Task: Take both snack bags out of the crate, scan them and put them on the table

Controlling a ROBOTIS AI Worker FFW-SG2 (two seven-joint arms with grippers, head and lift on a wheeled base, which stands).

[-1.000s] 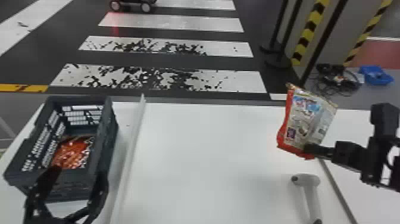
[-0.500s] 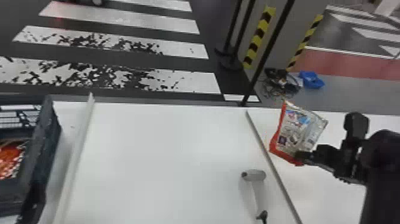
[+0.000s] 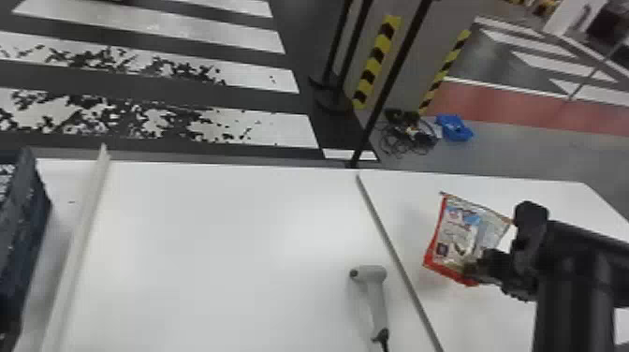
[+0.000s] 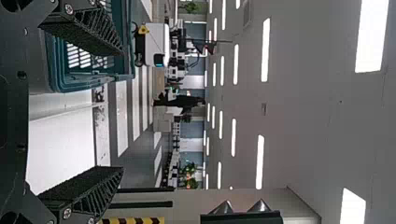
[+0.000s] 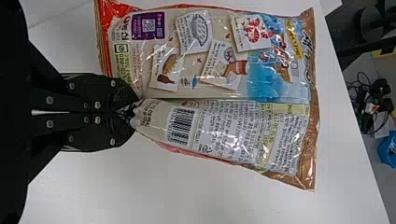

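Grips snack bag (image 5: 224, 60) by crumpled end in closed right end effector (image 5: 133, 112), above tabletop (image 3: 210, 234). Holds nothing in wide-open left end effector (image 4: 122, 111), near crate (image 3: 25, 224). Likely handles light, slippery, floppy, crushable; best pinched at end seal (image 5: 104, 42), clear of barcode (image 5: 181, 126).

Head vw: crate (image 3: 28, 224) cut by L edge, scanner cord (image 3: 384, 345) by btm; bag (image 3: 456, 234) partly hidden by R tool (image 3: 470, 269).

The right arm (image 3: 575, 267) is black, with thick, rounded sections. Its hand (image 3: 471, 270) is black too, dotted with silvery screws (image 5: 97, 105). The left hand (image 4: 123, 110) has black wedge-shaped fingers (image 4: 84, 183) with rough, grainy faces, slanted ribs (image 4: 95, 198) along their sides and silvery screw heads (image 4: 69, 9) near the base.
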